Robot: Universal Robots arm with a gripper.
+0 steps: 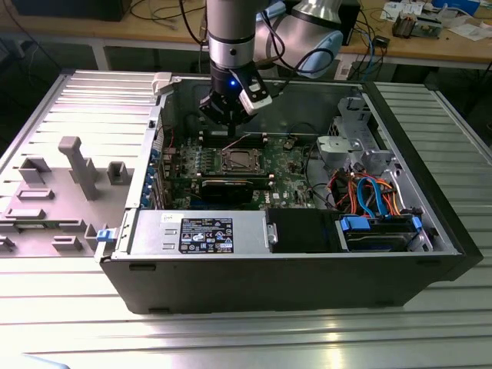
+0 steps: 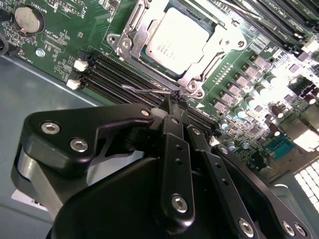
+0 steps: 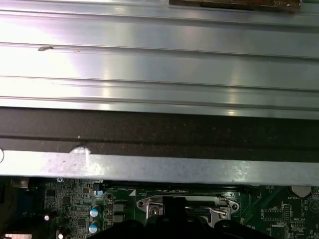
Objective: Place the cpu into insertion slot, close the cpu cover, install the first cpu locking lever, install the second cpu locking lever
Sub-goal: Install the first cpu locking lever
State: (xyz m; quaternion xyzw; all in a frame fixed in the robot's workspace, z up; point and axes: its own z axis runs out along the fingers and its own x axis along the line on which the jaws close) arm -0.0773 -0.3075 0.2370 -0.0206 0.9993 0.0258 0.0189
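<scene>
Above the far edge of the green circuit board (image 1: 231,165), inside the open black computer case (image 1: 307,261), the black pincer (image 2: 175,102) is seen hanging from the grey arm (image 1: 231,31). In the second wrist view its fingertips (image 2: 172,107) are drawn together, clenched on a thin silver wire locking lever (image 2: 144,90) that stands out beside the socket corner. The small square silvery-grey cpu (image 2: 174,40) is seated in the insertion slot (image 1: 237,160), and the square silver metal cpu cover (image 2: 219,42) is laid flat around it, its frame edges bordering the chip on all sides. Long black memory slots (image 2: 119,74) run just beside the near edge of the frame in that view, so little free room is left between frame and slots. In the exterior view, a black graphics card (image 1: 234,187) is set on the board nearer the camera than the socket, and a grey metal drive cage (image 1: 350,146) with orange and blue cables (image 1: 369,192) occupies the exterior view's right part of the case. The case rests on a ribbed aluminium bench (image 1: 246,338), with open surface along its near side; a grey plastic fixture tray (image 1: 54,192) lies at the exterior view's left, right up against the case wall. In the first wrist view, the case's metal rim (image 3: 159,164) runs across just beside the socket area.
</scene>
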